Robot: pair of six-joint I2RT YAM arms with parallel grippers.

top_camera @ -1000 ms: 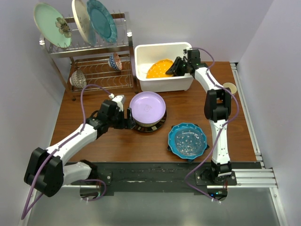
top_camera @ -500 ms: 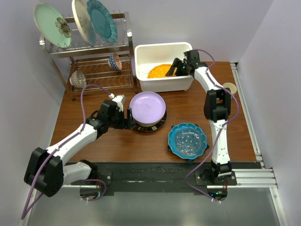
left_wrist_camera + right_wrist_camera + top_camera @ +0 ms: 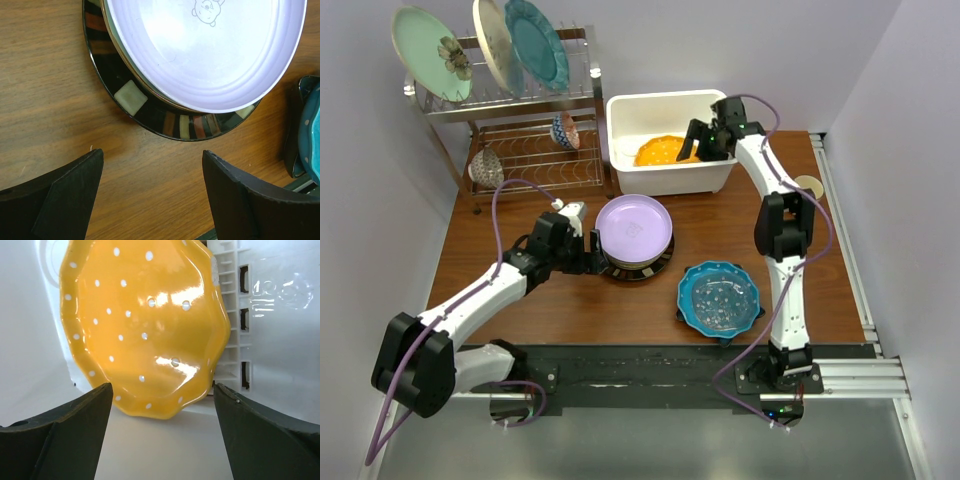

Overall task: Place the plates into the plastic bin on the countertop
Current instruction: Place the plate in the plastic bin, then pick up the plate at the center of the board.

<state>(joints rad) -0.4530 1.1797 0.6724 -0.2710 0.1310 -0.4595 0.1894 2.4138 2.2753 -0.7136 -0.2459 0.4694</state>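
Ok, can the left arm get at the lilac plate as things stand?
Probably yes. The left pincer is open and faces the edge of the lilac plate, with nothing standing between them. It lies atop the brown-rimmed plate, with nothing over it.

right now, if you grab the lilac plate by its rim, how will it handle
The lilac plate rests on the brown-rimmed plate without sagging, so it is likely stiff. Its glossy rim may slip. Lifting could nudge the plate beneath.
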